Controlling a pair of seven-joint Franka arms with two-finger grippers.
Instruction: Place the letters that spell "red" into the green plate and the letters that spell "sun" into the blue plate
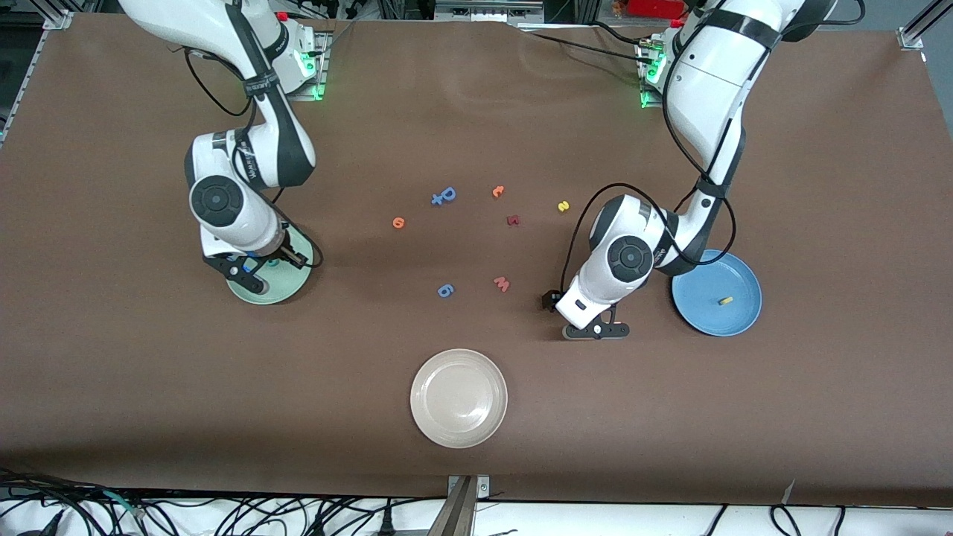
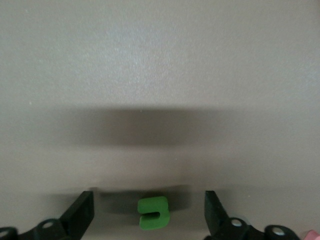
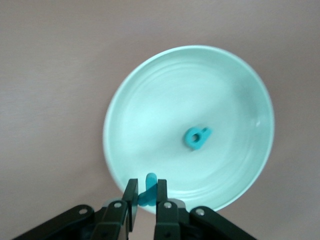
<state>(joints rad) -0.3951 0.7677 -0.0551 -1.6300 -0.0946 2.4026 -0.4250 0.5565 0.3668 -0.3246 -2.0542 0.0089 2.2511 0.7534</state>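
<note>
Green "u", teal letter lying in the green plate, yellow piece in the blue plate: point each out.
green "u" [image 2: 153, 212], left wrist view, its middle.
teal letter [image 3: 196, 137], right wrist view, its ring.
yellow piece [image 1: 724, 301], front view, its middle.

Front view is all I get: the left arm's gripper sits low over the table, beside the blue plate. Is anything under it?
Observer: Yes. A green "u" lies on the table between the open fingers of the left gripper, not yet gripped.
Operator: Is the other gripper, at the green plate, empty?
Observer: No. The right gripper is shut on a teal letter, over the rim of the green plate.
Operator: Anything in that plate?
Observer: A second teal letter lies in it.
</note>
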